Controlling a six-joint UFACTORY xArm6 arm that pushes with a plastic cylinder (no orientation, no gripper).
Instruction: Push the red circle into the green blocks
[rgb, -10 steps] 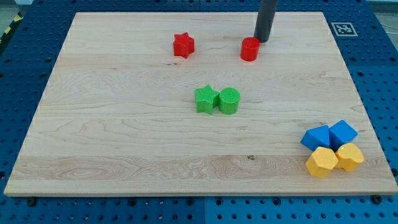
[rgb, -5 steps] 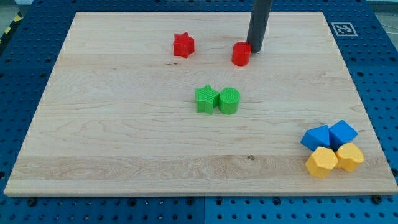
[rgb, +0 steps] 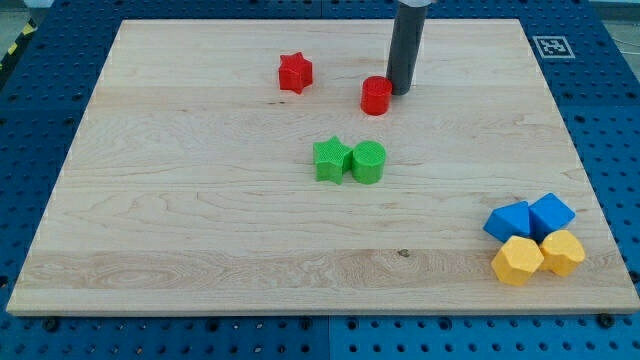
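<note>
Wooden surface (rgb: 200, 230), centre frame. Rod, top centre; no pincer fitted. Green star (rgb: 331, 159) and green cylinder (rgb: 368, 162), touching, centre. Red circle (rgb: 376, 96), above them, apart. My tip (rgb: 401, 92) touches its right side.

two red blocks (rgb: 295, 73), two green blocks (rgb: 331, 160), two blue blocks (rgb: 509, 221), two yellow blocks (rgb: 518, 260)

The circle (rgb: 376, 96) and star (rgb: 295, 73) are red; a second star (rgb: 331, 160) and cylinder (rgb: 368, 162) are green. Two blue blocks (rgb: 529, 217) and two yellow blocks (rgb: 539, 256) sit on the pale, grained wooden board (rgb: 200, 220). My tip (rgb: 399, 91) is dark grey, and the table (rgb: 40, 120) is blue with dotted holes.
</note>
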